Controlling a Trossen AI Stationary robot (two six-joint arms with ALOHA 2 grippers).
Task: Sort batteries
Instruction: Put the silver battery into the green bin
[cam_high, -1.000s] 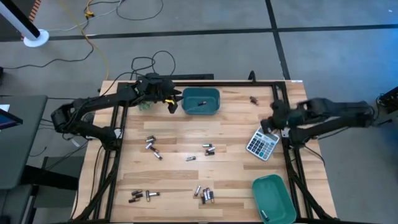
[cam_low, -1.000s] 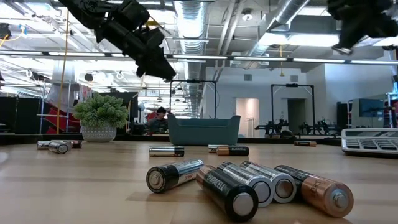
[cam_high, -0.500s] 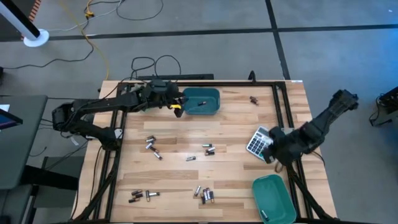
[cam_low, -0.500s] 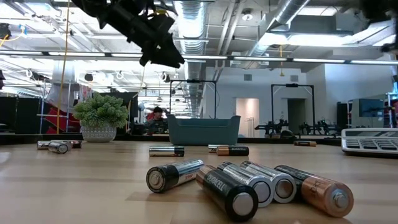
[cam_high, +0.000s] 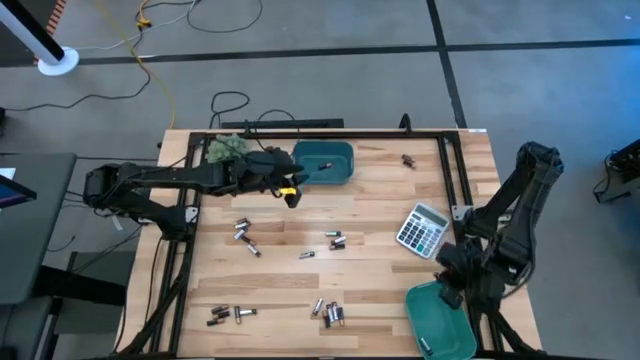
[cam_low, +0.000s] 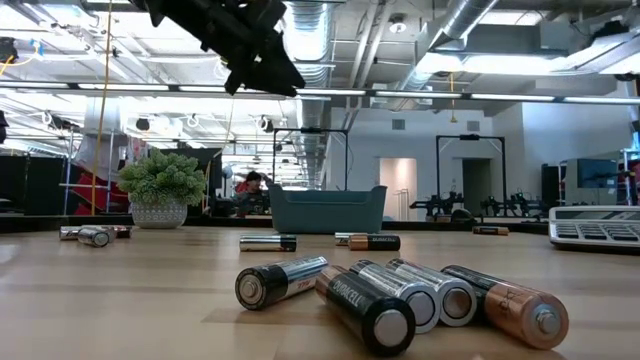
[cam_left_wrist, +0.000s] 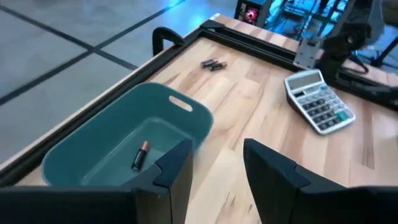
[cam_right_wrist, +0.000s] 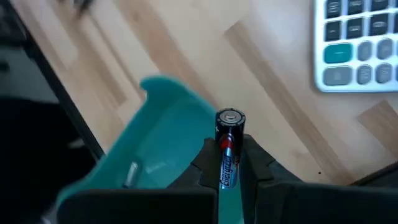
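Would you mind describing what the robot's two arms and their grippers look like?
Both arms are dark, near-black, built of jointed tubular links. The left gripper carries a small yellow marking near its tip, and its two fingers are flat, matte black, angular plates. The right gripper is equally dark and blocky, with black fingers. Black cables loop beyond the table's far edge.

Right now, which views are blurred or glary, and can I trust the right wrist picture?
Right wrist view: battery in right gripper sharp, teal bin soft. Low view: near batteries crisp, ceiling lights glaring. Left wrist view: blue glow far off.
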